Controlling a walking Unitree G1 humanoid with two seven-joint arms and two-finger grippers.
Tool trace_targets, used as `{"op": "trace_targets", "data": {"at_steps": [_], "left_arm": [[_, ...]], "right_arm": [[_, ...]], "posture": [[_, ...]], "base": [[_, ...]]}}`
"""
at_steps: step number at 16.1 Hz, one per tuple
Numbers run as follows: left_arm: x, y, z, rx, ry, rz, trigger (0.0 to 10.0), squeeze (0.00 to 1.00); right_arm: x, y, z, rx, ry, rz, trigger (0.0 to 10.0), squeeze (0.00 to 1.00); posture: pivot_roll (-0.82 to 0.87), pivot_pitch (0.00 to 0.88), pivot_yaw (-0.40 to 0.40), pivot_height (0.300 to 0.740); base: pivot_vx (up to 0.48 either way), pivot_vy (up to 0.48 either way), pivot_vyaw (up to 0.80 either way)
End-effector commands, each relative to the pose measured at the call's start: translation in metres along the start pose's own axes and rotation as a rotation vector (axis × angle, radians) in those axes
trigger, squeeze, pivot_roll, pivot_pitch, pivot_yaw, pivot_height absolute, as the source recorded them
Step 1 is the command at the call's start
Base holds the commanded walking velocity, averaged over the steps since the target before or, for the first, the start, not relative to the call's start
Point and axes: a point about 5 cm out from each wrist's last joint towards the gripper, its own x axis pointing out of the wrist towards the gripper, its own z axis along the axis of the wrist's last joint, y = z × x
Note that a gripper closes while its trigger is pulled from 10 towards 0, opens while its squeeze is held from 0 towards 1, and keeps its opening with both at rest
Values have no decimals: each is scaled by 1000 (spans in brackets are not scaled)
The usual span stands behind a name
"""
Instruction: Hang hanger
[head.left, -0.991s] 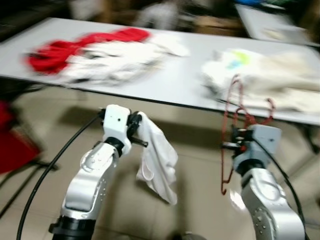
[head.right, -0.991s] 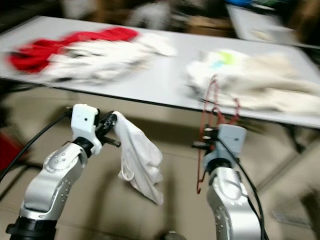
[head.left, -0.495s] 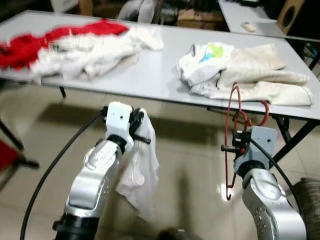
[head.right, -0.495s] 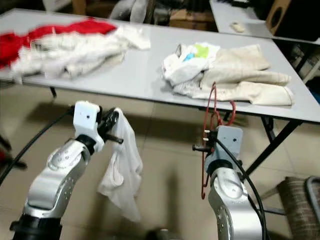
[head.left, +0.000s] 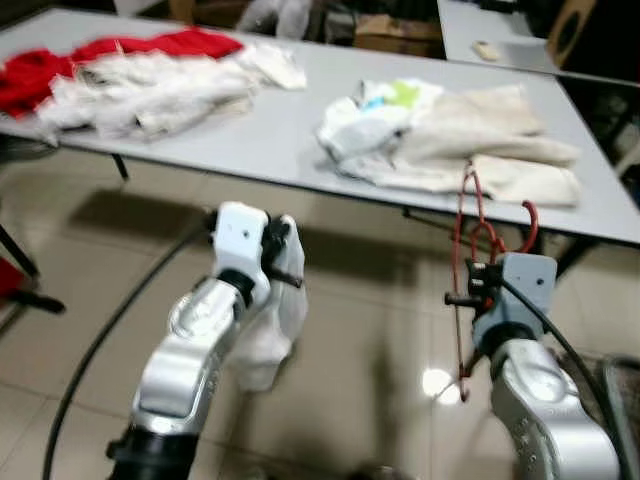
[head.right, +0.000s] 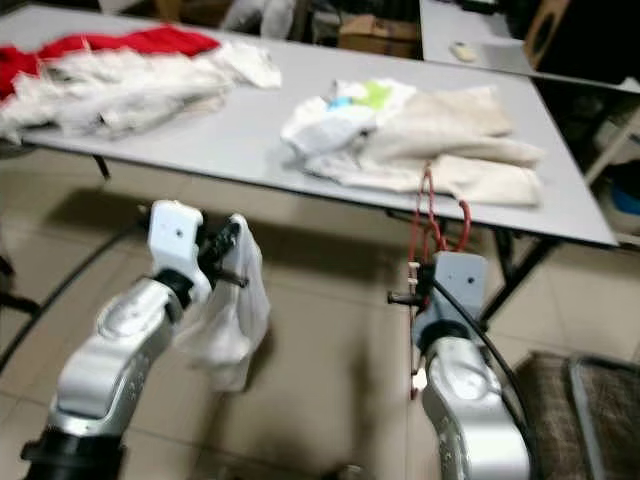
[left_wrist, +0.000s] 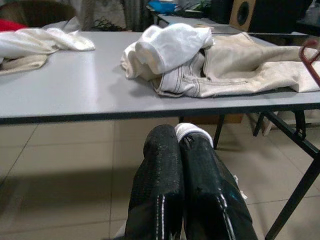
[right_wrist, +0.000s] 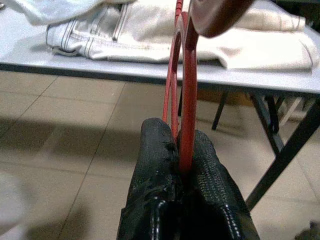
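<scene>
A red wire hanger (head.left: 461, 240) stands upright in my right gripper (head.left: 466, 296), which is shut on its middle part; its hook (head.left: 527, 216) rises in front of the table edge. In the right wrist view the hanger (right_wrist: 188, 75) runs up from between the closed fingers (right_wrist: 155, 150). My left gripper (head.left: 287, 257) is shut on a white garment (head.left: 268, 330) that hangs bunched below it over the tiled floor. A bit of the white cloth (left_wrist: 192, 131) pokes out between the shut fingers (left_wrist: 162, 160) in the left wrist view.
A grey folding table (head.left: 260, 135) runs across ahead, with beige trousers and a white shirt (head.left: 450, 140) on its right part and red and white clothes (head.left: 130, 70) on its left. Its black legs (right_wrist: 285, 155) slant down at the right. A dark basket (head.right: 600, 420) sits on the floor, lower right.
The camera has shifted, so the table sits differently in view. The white garment has swung in under my left arm and hangs more bunched. Both grips are unchanged.
</scene>
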Motion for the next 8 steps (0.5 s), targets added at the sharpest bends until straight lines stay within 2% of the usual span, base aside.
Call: {"op": "trace_targets", "data": {"at_steps": [1,2,3,7,8], "left_arm": [[1,0,7,7,-28,-2,10000,0],[1,0,7,-13,-26,-3,10000,0],[1,1,7,-21,-27,1,10000,0],[4,4,12,-39,-55,-13,10000,0],[6,5,14,-43,-62,-13,10000,0]], "right_arm": [[-1,0,1,7,0,-1,10000,0],[-2,1,0,13,7,-1,10000,0],[-2,1,0,11,7,1,10000,0],[-2,-1,2,13,6,2,10000,0],[-1,-1,3,5,2,8,10000,0]], "posture": [[-15,64,-1,740],[-16,63,1,740],[-16,64,1,740],[-18,57,2,740],[-20,55,4,740]], "base": [[0,-356,0],[0,0,0],[0,0,-563],[0,0,-800],[266,0,-800]]}}
